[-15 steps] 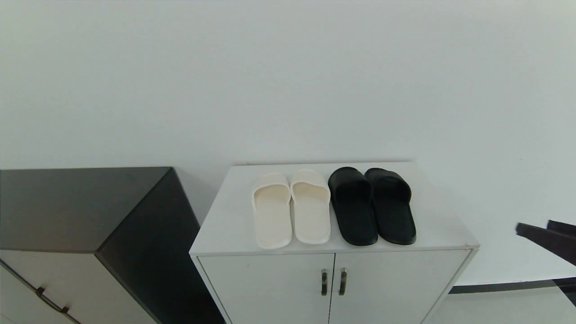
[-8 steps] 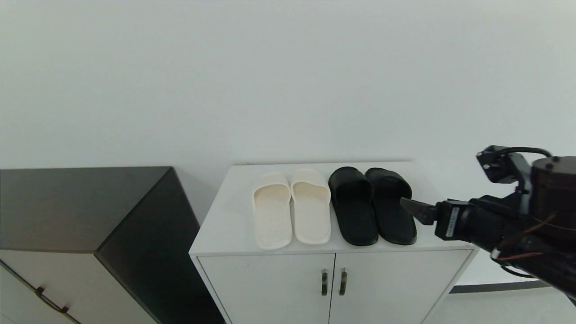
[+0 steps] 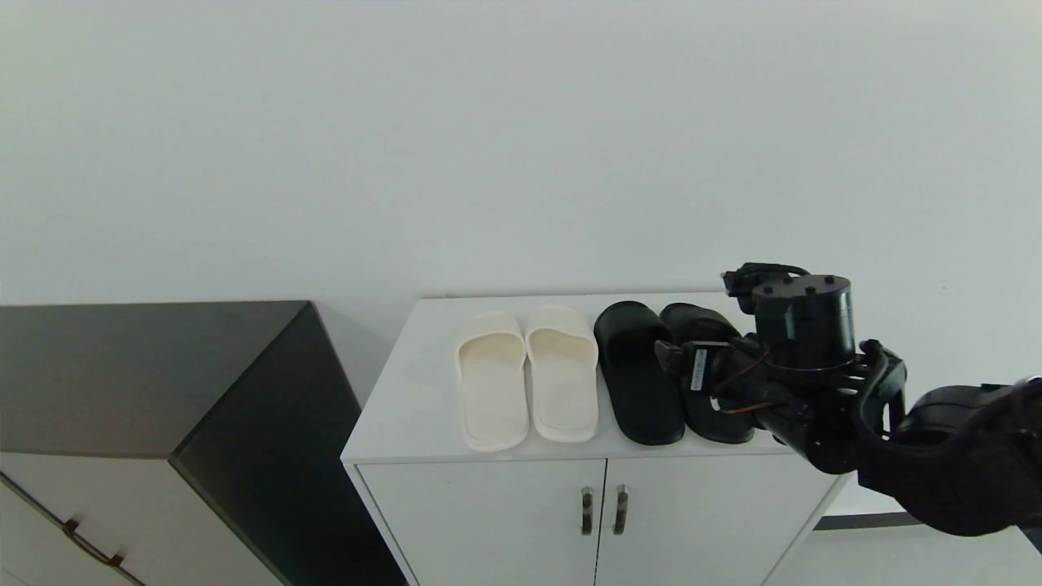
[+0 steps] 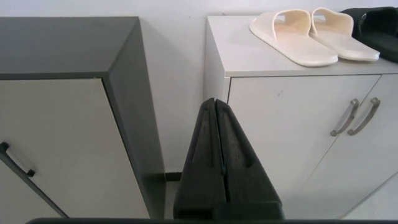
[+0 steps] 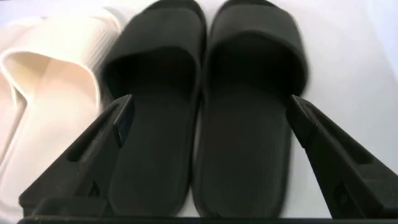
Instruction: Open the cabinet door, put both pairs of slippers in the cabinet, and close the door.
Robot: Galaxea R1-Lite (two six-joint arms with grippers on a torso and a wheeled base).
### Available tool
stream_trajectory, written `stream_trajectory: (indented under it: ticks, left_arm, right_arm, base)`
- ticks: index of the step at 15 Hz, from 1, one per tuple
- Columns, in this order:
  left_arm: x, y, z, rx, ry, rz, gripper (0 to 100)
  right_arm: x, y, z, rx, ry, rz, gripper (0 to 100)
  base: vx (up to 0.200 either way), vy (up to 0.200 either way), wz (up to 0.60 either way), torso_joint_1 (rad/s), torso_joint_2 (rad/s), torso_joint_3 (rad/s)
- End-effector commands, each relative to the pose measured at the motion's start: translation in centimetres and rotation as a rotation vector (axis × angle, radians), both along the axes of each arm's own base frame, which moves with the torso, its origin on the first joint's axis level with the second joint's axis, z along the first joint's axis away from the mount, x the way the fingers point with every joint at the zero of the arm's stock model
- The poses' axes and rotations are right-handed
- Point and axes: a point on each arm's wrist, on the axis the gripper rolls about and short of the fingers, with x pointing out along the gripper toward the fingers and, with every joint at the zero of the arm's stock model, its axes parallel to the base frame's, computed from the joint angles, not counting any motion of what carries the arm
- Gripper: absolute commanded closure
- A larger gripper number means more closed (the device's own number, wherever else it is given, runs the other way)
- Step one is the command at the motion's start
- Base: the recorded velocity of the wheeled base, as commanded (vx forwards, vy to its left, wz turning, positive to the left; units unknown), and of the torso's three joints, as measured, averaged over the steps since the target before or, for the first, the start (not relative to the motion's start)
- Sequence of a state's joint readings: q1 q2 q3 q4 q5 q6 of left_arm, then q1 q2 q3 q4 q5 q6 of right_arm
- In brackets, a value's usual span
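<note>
A pair of black slippers [image 3: 643, 374] [image 5: 205, 106] and a pair of cream slippers [image 3: 525, 378] [image 4: 311, 34] [image 5: 43, 81] lie side by side on top of the white cabinet [image 3: 407, 423] [image 4: 236, 50]. Both cabinet doors are shut, with two metal handles [image 3: 602, 509] [image 4: 356, 116] at the middle seam. My right gripper [image 3: 663, 356] [image 5: 208, 124] hovers open above the black pair, its fingers spread wide. My left gripper [image 4: 216, 118] hangs shut and low, in front of the gap between the two cabinets.
A dark-topped cabinet [image 3: 155, 374] [image 4: 62, 50] with a light front and a black drawer handle [image 3: 94, 547] stands left of the white one, with a narrow gap between them. A plain white wall runs behind both.
My right arm has swung in from the right edge and leftward, and its gripper now sits over the black slippers. The slippers and doors have not moved.
</note>
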State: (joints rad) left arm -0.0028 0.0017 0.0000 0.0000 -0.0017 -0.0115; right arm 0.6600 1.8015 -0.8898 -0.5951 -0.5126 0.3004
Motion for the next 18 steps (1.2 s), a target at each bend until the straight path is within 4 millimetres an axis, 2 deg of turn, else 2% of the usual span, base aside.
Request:
stream_trajectory:
  ticks: [1,7,9,13,18]
  left_arm:
    - [0.0,0.0,0.0,-0.001,0.000,0.000,100]
    - [0.0,0.0,0.0,-0.001,0.000,0.000,100]
    - [0.0,0.0,0.0,-0.001,0.000,0.000,100]
    - [0.0,0.0,0.0,-0.001,-0.002,0.000,100]
    - [0.0,0.0,0.0,-0.001,-0.002,0.000,100]
  right_arm:
    - [1.5,1.8,-1.1,-0.020,0.011,0.017,0]
    - [4.0,3.4,-2.5,-0.061,0.000,-0.048,0]
    - [4.6,3.4,-2.9,-0.066,0.006,-0.057,0]
    - [7.4,2.8,-4.0,-0.078,-0.031,-0.100,0]
    - [8.6,2.9,-4.3,-0.105,-0.063,-0.098,0]
  base:
    - [0.000,0.000,0.00,0.000,0.00,0.000]
    - [0.000,0.000,0.00,0.000,0.00,0.000]
    - [0.000,0.000,0.00,0.000,0.00,0.000]
    - [0.000,0.000,0.00,0.000,0.00,0.000]
    - [0.000,0.000,0.00,0.000,0.00,0.000]
